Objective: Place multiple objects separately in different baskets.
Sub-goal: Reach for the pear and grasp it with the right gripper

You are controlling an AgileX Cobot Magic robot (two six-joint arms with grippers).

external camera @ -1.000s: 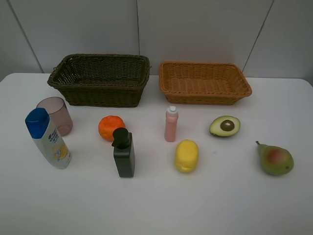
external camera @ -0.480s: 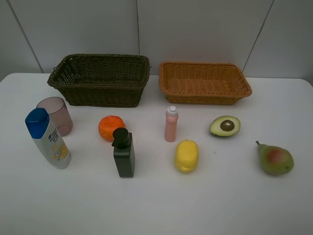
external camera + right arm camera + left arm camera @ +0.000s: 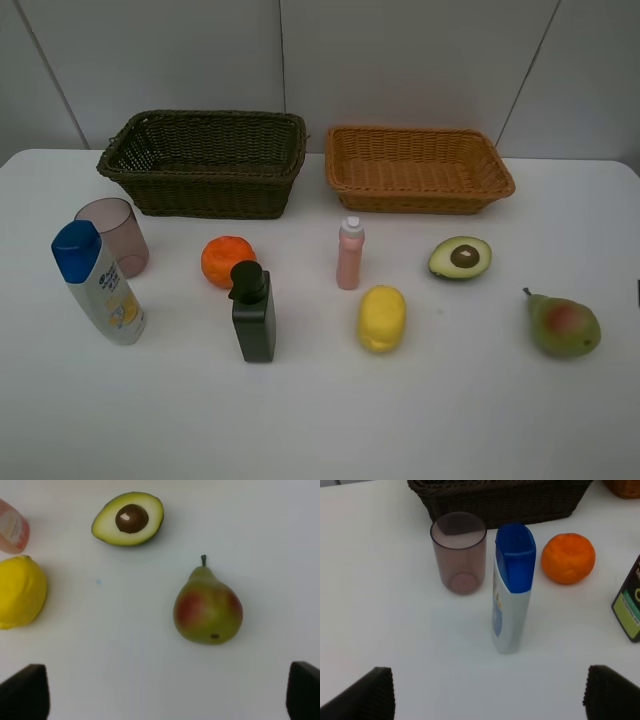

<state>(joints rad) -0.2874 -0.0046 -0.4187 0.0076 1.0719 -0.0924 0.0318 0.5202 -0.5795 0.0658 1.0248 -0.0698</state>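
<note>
From the high camera, the dark brown-green basket (image 3: pixel 205 122) sits in the upper left of the frame. The light orange-tan basket (image 3: pixel 420 134) is just beside it in the upper right, both at the back of the white surface (image 3: pixel 450 420). All eight objects rest on the surface in front of the baskets.

At the left edge stands the translucent mauve cup (image 3: pixel 112 235), with the white blue-capped bottle (image 3: pixel 100 285) upright just in front of it. Toward the middle is the orange (image 3: pixel 227 260), with the black pump bottle (image 3: pixel 254 315) close in front of it. The pink bottle (image 3: pixel 350 255) stands upright at centre, and the yellow lemon (image 3: pixel 382 318) lies below and slightly right of it. The halved avocado (image 3: pixel 460 257) lies cut face up, right of centre. The green-red pear (image 3: pixel 563 325) is at the lower right, well apart from the others.

The left gripper (image 3: pixel 490 700) has its fingers spread wide. The white blue-capped bottle stands just ahead of the gap between them, touching neither finger, and the cup is a little farther on, apart from the bottle.

The right gripper (image 3: pixel 162 692) is likewise spread wide over the surface. The pear lies ahead of its gap, roughly centred and clear of both fingers, with the avocado farther on.
</note>
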